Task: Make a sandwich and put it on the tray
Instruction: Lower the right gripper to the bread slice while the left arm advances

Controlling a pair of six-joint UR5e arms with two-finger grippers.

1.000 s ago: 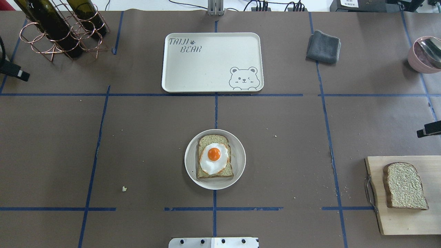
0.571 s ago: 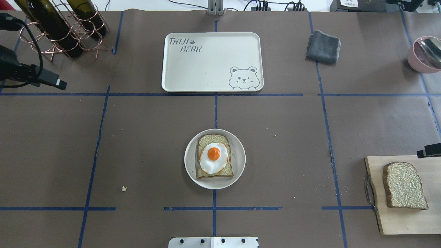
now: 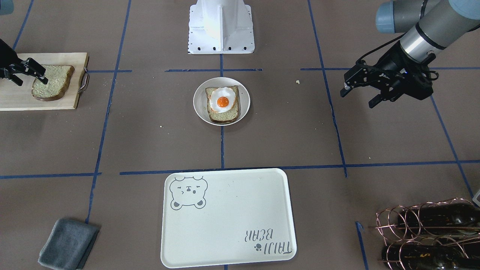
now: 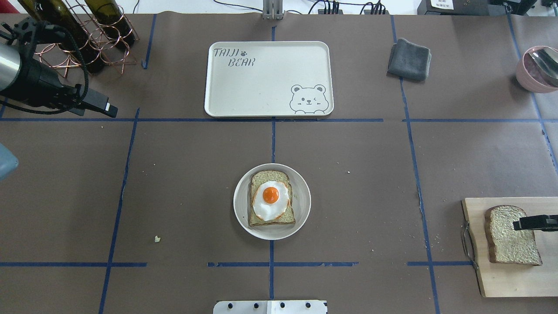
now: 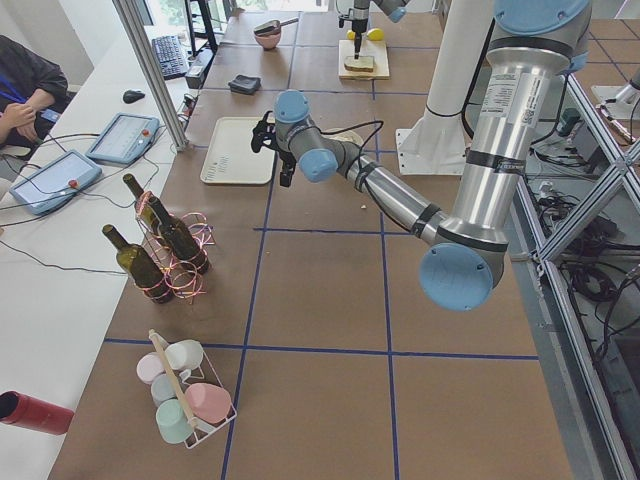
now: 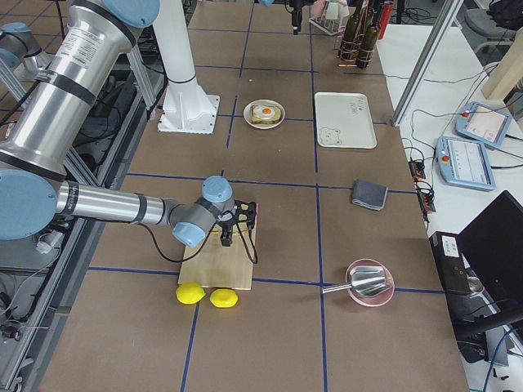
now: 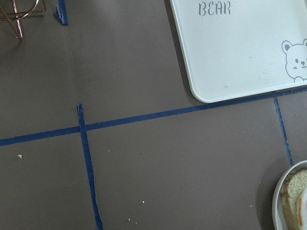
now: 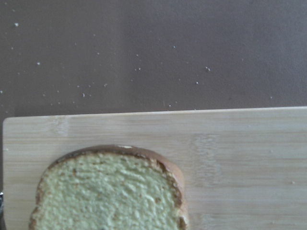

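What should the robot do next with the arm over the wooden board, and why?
Probably lower the right pincer onto the loose bread slice on the wooden board and close on it. Its jaws look open and sit just above that slice. The other slice in the white dish already carries the egg and has no top yet.

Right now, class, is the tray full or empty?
Empty: the tray shows only its print; egg and bread sit in the dish, the other slice on the board.
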